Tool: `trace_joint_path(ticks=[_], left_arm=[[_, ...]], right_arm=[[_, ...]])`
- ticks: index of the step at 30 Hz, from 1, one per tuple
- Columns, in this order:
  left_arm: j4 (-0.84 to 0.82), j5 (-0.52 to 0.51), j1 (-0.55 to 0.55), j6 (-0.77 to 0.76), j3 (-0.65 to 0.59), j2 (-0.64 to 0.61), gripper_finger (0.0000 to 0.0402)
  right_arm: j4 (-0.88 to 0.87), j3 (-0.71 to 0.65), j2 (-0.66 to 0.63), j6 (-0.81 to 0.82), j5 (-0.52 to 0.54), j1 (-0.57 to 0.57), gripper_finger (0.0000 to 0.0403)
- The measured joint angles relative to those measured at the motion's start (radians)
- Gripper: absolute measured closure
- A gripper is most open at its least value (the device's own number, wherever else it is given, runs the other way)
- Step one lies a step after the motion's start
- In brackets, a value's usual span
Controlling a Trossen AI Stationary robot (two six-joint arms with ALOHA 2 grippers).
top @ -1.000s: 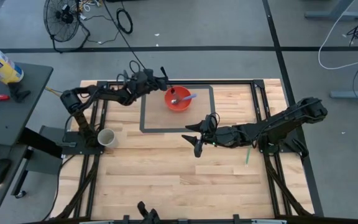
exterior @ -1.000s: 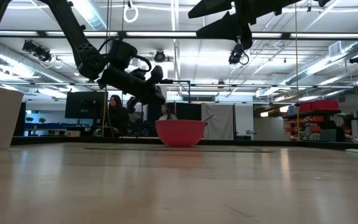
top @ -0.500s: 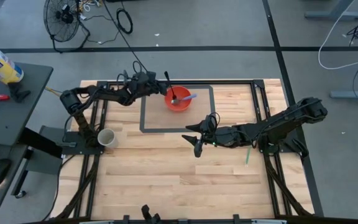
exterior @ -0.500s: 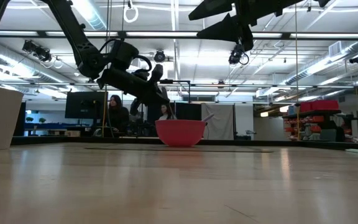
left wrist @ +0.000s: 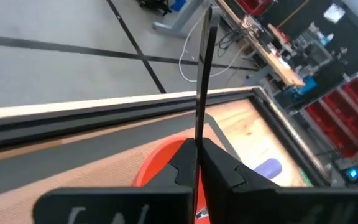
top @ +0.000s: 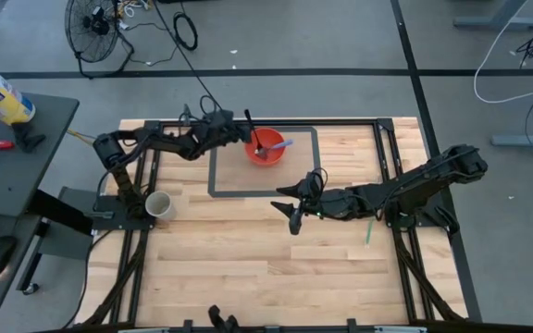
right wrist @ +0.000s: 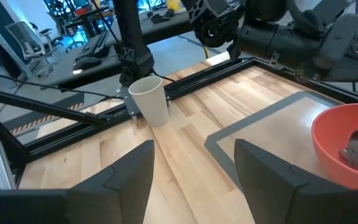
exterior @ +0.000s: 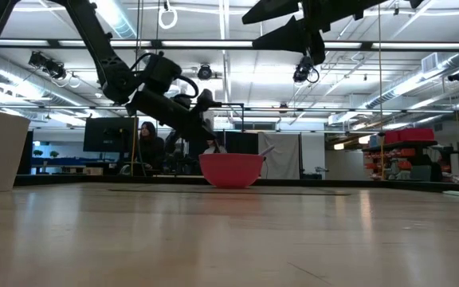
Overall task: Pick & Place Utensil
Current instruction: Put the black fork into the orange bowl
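Observation:
A red bowl (top: 266, 148) stands on the table inside a grey taped rectangle, with a purple spoon (top: 281, 143) lying in it. My left gripper (top: 245, 139) is at the bowl's left rim, shut on a black-handled fork (top: 248, 121). The fork's silver tines (right wrist: 356, 148) are down inside the bowl. My right gripper (top: 293, 209) hovers open above the table's middle, nearer than the bowl, and touches nothing. A green utensil (top: 369, 229) lies flat on the table by the right arm. My left gripper pinches the fork's thin black handle (left wrist: 198, 134) between its two fingers, which lie across it. It comes from the table's left, slanting down. The handle's free end (left wrist: 207, 25) sticks out well past the fingers. The fork stands steeply tilted with its tines in the bowl.
A white paper cup (top: 159, 204) stands upright near the table's left edge. Dark metal rails (top: 146, 190) run along the left and right sides of the wooden top. People sit in the room beyond the far edge in the low view.
My left gripper has moved a little down at the bowl's left rim, carrying the fork along. The fork's tines have sunk into the bowl. My right arm has kept still.

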Motion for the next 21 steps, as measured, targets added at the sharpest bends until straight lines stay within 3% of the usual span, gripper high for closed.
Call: trace_joint_path(ticks=[14,21], left_arm=[[-0.010,0.068,0.052,-0.236,0.000,0.000,0.0389],[-0.053,-0.011,0.045,-0.284,0.001,0.000,0.0391]], right_arm=[[0.026,0.000,0.000,0.000,0.000,0.000,0.0179],[0.027,0.000,0.000,0.007,-0.001,0.005,0.0179]])
